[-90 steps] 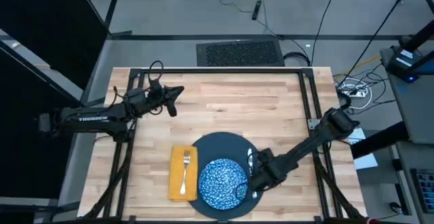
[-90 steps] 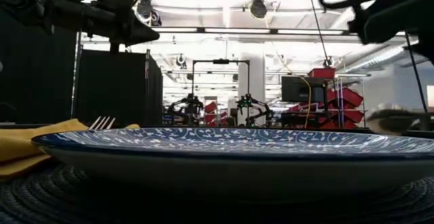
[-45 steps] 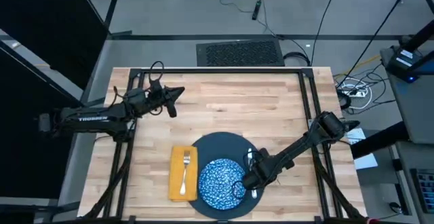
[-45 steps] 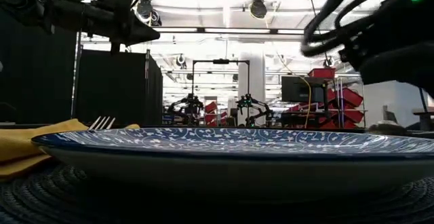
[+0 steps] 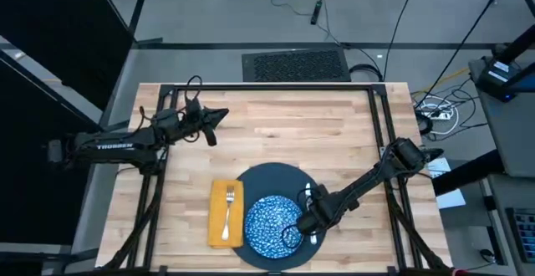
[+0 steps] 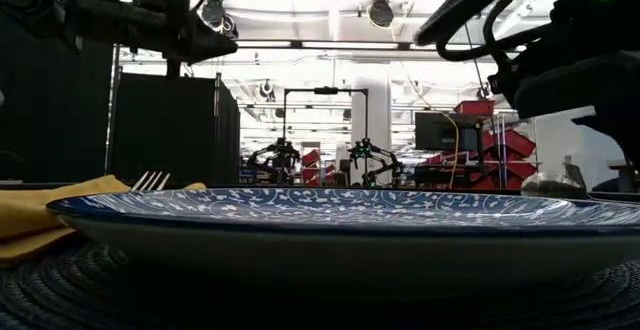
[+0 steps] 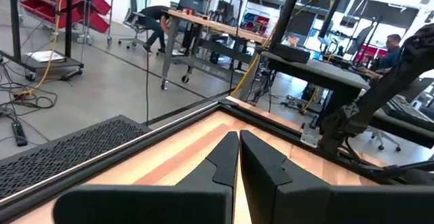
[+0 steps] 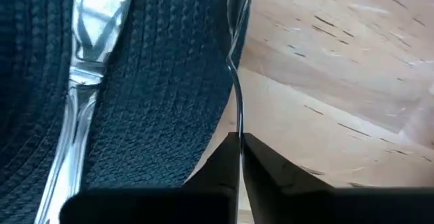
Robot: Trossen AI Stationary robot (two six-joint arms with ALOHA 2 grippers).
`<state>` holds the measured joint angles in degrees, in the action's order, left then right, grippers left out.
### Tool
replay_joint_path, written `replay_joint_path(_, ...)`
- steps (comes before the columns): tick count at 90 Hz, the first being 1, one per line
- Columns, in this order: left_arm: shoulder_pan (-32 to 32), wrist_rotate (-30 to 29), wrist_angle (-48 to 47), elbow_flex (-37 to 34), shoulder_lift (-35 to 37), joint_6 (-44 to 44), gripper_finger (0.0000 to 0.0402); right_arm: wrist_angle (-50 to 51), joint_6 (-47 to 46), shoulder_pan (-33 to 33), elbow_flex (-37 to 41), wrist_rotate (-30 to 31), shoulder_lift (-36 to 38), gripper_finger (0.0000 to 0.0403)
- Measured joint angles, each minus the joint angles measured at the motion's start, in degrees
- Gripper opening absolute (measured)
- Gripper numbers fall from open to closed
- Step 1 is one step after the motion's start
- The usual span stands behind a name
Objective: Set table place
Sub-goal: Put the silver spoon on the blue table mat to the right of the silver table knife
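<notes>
Two thin silver utensils in right wrist view: slim handle [image 8: 235, 81] pinched between right gripper [image 8: 239, 142] fingers, long axis straight ahead, at dark woven round placemat [image 5: 284, 178] edge; second [image 8: 81, 95] lies parallel on it. Left gripper [image 5: 219, 114] fingers together, idle, far.

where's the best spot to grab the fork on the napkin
Probably the fork's handle, from straight above with the pincer across its narrow width. It lies flat along the yellow napkin, tines toward the table's far edge, so the slim straight handle at the near end fits between the fingers best.
</notes>
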<state>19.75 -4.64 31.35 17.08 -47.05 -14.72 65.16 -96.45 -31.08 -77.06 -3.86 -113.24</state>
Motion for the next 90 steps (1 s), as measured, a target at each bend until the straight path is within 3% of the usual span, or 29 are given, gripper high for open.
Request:
replay_joint_path(29,0.0,0.9,-0.06,0.0,0.0,-0.04,0.0,-2.55,1.88,0.23,0.0,0.62,0.03,0.0085)
replay_joint_path(44,0.0,1.01,-0.06,0.0,0.0,-0.07,0.0,-2.23,11.15,1.46,-1.09,-0.77,0.03,0.0117)
replay_joint_path(64,0.0,1.05,-0.1,0.0,-0.01,-1.5,0.0,-0.34,26.45,2.19,-2.93,-0.74,0.07,0.0125)
replay_joint_path(90,0.0,1.42,-0.11,0.0,0.0,-1.49,0.0,-0.64,30.7,2.06,-2.93,-0.79,0.07,0.0125)
